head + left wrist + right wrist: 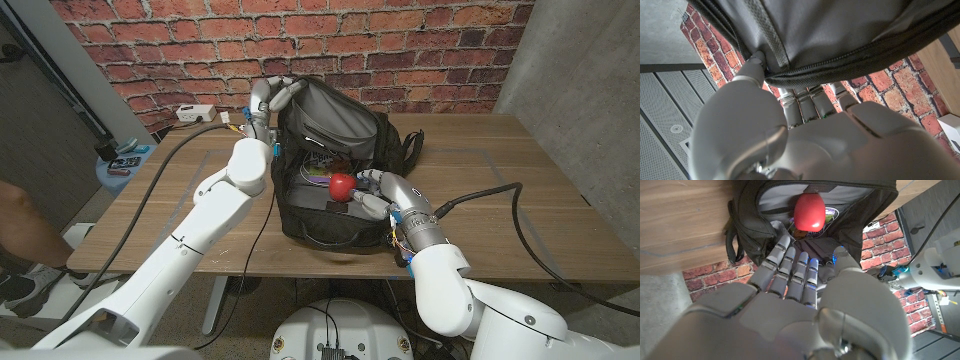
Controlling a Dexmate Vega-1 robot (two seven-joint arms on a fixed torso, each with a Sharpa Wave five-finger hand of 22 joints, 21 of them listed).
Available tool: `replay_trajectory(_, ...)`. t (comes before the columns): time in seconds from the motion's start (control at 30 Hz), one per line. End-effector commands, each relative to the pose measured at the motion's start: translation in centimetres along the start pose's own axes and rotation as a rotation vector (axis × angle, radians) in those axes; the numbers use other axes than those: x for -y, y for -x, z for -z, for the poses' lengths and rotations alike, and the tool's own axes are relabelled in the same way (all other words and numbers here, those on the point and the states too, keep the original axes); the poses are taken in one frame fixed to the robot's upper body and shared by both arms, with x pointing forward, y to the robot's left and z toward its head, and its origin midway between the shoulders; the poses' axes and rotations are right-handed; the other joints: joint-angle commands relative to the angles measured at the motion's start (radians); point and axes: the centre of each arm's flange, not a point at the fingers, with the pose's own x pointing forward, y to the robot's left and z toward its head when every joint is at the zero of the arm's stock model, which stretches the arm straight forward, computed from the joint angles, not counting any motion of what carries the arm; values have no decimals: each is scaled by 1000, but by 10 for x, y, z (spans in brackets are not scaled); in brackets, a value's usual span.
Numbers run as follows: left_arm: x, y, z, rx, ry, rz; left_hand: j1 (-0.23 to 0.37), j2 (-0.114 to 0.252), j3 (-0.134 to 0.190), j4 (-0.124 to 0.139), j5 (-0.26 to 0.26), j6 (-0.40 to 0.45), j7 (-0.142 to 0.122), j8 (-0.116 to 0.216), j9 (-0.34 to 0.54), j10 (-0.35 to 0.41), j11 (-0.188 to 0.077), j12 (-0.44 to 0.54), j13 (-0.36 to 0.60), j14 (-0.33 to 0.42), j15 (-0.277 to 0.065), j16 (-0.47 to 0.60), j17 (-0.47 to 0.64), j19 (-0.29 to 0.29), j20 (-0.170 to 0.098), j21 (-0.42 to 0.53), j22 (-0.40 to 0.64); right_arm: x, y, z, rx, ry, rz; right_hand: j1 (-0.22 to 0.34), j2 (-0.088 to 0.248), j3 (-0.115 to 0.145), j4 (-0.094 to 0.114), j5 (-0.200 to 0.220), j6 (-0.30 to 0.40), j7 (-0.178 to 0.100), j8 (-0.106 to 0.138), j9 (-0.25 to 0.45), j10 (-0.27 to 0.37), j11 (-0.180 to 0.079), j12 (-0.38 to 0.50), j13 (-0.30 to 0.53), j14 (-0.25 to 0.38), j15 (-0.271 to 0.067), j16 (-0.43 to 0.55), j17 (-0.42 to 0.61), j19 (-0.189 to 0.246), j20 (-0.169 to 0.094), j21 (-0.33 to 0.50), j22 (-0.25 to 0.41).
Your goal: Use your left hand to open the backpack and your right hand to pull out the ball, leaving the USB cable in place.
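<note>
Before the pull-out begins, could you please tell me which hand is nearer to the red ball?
Right. The right hand reaches into the backpack opening, fingertips just short of the red ball. The left hand grips the raised flap at the far rim, farther away.

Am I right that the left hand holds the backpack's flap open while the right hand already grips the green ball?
Not quite: the ball is red, as the head view shows. The left hand does hold the backpack flap open, and the right hand is at the ball.
</note>
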Motion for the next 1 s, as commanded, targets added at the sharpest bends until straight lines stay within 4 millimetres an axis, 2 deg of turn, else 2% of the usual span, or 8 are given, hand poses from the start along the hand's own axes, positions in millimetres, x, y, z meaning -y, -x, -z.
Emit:
replay_trajectory(0.03,-6,0,0,-2,25,-12,13,16,5,-2,8,-1,0,8,5,-5,0,4,1,0,7,-4,2,-3,-2,6,2,-9,-12,-15,88,144,20,23,-8,2,-7,-3,2,-12,0,4,12,-8,7,3,16,-69,8,7,13,-3,3,4)
replay_trajectory(0.2,-10,-1,1,-5,43,-21,12,17,4,-1,7,-2,1,8,6,-6,-1,4,0,0,9,-4,4,-3,-1,7,2,-12,-18,-21,112,173,23,40,-15,0,-3,-2,7,-22,0,4,21,-18,8,3,27,-77,16,12,20,-8,5,5)
replay_trajectory(0.33,-13,-2,4,-11,55,-26,12,16,5,-2,8,0,1,8,3,-6,0,7,2,1,8,-6,4,-2,-2,8,3,-13,-24,-24,122,186,14,49,-21,-4,1,-2,7,-21,-2,4,24,-15,6,4,37,-87,24,17,38,-21,13,6)
replay_trajectory(1.0,-19,-11,14,-38,99,-41,13,16,5,-3,8,-2,1,9,4,-8,-1,10,-1,2,9,-10,10,-3,-1,9,3,-16,-44,-36,177,258,18,48,-52,-27,11,-2,-1,-13,-9,4,18,-8,-2,4,38,-88,32,27,39,-18,14,10)
